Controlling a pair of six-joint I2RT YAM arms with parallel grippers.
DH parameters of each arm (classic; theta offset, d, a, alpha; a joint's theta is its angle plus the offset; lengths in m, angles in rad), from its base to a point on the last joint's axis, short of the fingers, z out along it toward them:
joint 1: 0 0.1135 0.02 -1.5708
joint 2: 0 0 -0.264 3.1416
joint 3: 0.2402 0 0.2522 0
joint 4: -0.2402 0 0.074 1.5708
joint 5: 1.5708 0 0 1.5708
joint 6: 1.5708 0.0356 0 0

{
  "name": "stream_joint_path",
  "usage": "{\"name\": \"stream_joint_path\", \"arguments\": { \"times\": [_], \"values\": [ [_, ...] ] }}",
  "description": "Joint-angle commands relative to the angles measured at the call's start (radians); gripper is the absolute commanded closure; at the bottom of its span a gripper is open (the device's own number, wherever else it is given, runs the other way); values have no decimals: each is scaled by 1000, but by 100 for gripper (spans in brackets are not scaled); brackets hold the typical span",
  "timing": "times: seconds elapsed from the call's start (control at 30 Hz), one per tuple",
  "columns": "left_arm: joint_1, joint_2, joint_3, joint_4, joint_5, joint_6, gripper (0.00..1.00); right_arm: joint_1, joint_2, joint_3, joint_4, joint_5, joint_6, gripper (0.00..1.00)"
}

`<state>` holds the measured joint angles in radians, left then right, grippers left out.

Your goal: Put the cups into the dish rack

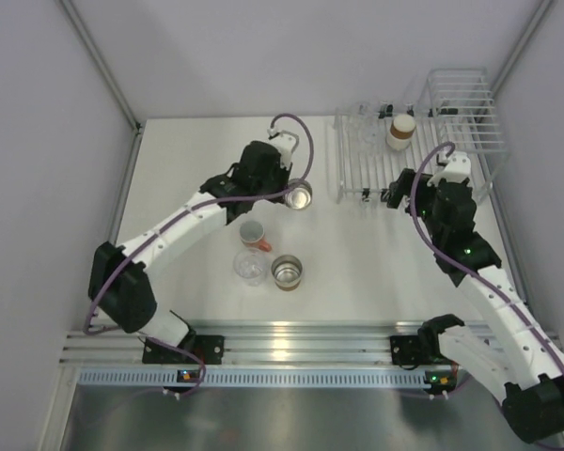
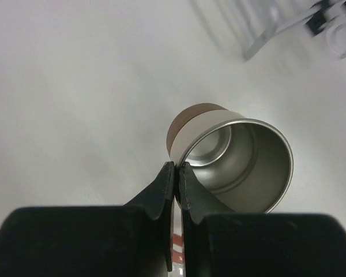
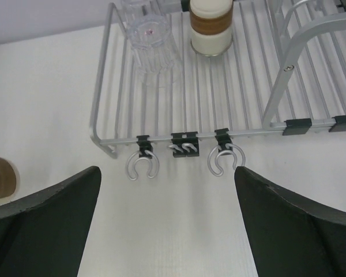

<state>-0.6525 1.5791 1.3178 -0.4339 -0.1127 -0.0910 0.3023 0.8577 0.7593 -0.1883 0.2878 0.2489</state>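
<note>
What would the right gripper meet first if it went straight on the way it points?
Probably the dish rack, at its near rail; how high the gripper sits above it is unclear.

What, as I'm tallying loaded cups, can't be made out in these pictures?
Top view: clear cups on the rack are too small and see-through to count.
Right wrist view: the basket is cut off by the top and right edges.
Left wrist view: the left gripper hides the near wall of the brown cup.

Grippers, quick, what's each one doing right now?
Left gripper: closed, pinching the rim of a brown cup.
Right gripper: open, holding nothing.
</note>
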Motion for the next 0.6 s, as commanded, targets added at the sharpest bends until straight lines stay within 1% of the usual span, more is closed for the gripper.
{"name": "stream_joint_path", "arguments": {
  "times": [0.0, 0.03, 0.07, 0.1, 0.13, 0.17, 0.2, 0.23, 0.27, 0.3, 0.33, 0.37, 0.4, 0.47, 0.5, 0.57],
  "values": [
    [7, -186, -85, 281, 179, -146, 100, -17, -72, -29, 120, -143, 98, 1],
    [8, -247, -124, 338, 217, -171, 100, -19, -95, -55, 178, -206, 121, 1],
    [10, -275, -159, 465, 247, -197, 100, -17, -104, -70, 229, -244, 169, 0],
    [10, -327, -228, 521, 305, -257, 100, -17, -112, -99, 266, -312, 197, 1],
    [10, -349, -259, 575, 335, -286, 100, -17, -124, -116, 312, -337, 228, 1],
    [13, -370, -290, 698, 366, -315, 100, -17, -128, -133, 399, -360, 280, 1],
    [13, -387, -328, 759, 401, -376, 100, -19, -132, -152, 449, -378, 308, 0],
    [14, -416, -391, 829, 466, -406, 100, -17, -140, -187, 493, -406, 337, 1],
    [14, -427, -428, 892, 496, -435, 100, -19, -150, -210, 603, -421, 392, 1],
    [14, -438, -458, 1016, 513, -493, 100, -17, -157, -233, 659, -453, 421, 1],
    [14, -448, -515, 1073, 540, -522, 100, -17, -163, -276, 709, -469, 452, 1],
    [16, -450, -532, 1121, 550, -547, 100, -17, -163, -296, 768, -484, 517, 1],
    [14, -441, -545, 1189, 559, -584, 100, -17, -164, -333, 862, -508, 547, 1],
    [17, -427, -565, 1241, 579, -619, 100, -17, -160, -363, 961, -530, 636, 1],
    [16, -418, -571, 1267, 587, -633, 100, -17, -158, -377, 1051, -548, 664, 1],
    [17, -396, -586, 1340, 597, -671, 100, -17, -143, -410, 1127, -570, 723, 1]
  ]
}}
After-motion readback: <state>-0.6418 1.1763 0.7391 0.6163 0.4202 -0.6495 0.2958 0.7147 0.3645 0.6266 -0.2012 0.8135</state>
